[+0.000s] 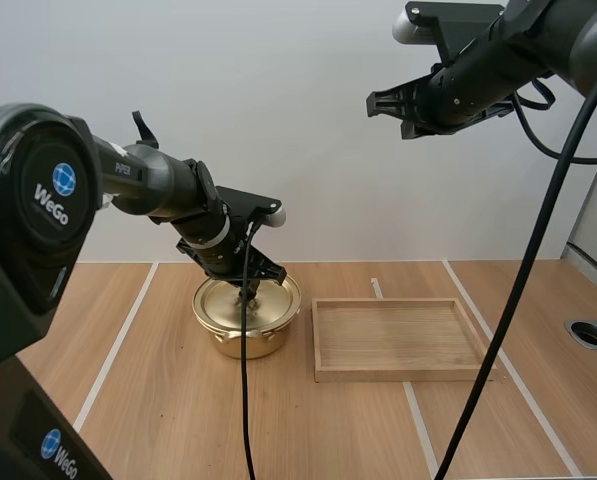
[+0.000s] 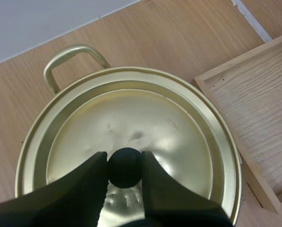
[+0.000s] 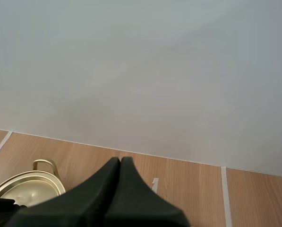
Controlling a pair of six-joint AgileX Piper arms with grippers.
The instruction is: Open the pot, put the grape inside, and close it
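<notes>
Brass-coloured pot (image 1: 240,342) is sitting on the wooden table (image 1: 148,400), just beside the left wall of the wooden tray (image 1: 398,374). Its lid (image 2: 178,137) is lying seated in the rim, so the pot is closed again.

Left gripper (image 2: 124,161) is reaching down over the lid centre. Its fingers are pinching the small black knob (image 2: 125,169) from both sides, at the very tips only.

Right gripper (image 3: 120,161) is hanging high over the table, fingers pressed together on nothing, well apart from the pot.

Step judged: end of putting the lid back, just before letting go of the knob.

Risks:
- The knob is rounded and the hold is looking shallow. If the tips are not opening fully before rising, the lid is likely coming up with them and then dropping back, perhaps askew.
- The lid is sitting inside a stepped rim. A pull that is tilting rather than going straight up is liable to be jamming one edge and dragging the pot along. Nothing is holding the pot down, and its loop handle (image 2: 72,59) is standing free.
- The pot is standing near the tray wall, so a sideways drag is pushing it against that wall or tipping it.
</notes>
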